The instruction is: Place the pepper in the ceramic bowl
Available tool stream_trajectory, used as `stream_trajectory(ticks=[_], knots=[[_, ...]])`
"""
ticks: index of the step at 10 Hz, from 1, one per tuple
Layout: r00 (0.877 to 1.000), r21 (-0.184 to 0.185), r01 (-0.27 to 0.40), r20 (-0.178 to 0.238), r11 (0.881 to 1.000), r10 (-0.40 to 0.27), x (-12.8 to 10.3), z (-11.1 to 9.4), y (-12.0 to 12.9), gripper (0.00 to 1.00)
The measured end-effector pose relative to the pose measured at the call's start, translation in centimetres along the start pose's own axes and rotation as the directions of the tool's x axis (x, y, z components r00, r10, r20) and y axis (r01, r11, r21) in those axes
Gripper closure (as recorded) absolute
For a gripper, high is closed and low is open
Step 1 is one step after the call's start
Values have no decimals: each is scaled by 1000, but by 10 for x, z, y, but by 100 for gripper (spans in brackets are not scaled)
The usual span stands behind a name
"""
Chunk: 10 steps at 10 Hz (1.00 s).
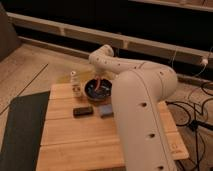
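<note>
The ceramic bowl, dark with a glossy black inside, sits on the wooden table near its far edge. My gripper reaches down from the white arm and sits just above the bowl. It is shut on the pepper, a slim orange-red chili. The pepper hangs steeply, with its lower end inside the bowl's rim.
A small clear white-capped bottle and a small white cup stand left of the bowl. A black block and a blue-grey block lie in front of it. The arm's large white body covers the table's right side. Cables lie on the floor at right.
</note>
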State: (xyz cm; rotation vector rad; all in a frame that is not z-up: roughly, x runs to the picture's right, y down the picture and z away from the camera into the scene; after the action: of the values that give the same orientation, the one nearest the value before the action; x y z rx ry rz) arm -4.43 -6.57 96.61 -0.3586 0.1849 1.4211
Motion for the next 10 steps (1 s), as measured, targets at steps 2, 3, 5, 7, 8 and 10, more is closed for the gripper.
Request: stream_trajectory(ticks=[2, 3, 5, 7, 8, 10], knots=[[998, 20, 17, -58, 1000, -16, 9, 22, 6, 100], [996, 23, 14, -94, 1000, -12, 16, 35, 6, 100], [988, 31, 9, -153, 999, -4, 27, 53, 4, 93], [985, 29, 21, -169, 999, -16, 23, 57, 8, 71], [985, 26, 21, -174, 999, -16, 21, 57, 9, 59], [985, 20, 23, -172, 1000, -20, 18, 55, 10, 45]])
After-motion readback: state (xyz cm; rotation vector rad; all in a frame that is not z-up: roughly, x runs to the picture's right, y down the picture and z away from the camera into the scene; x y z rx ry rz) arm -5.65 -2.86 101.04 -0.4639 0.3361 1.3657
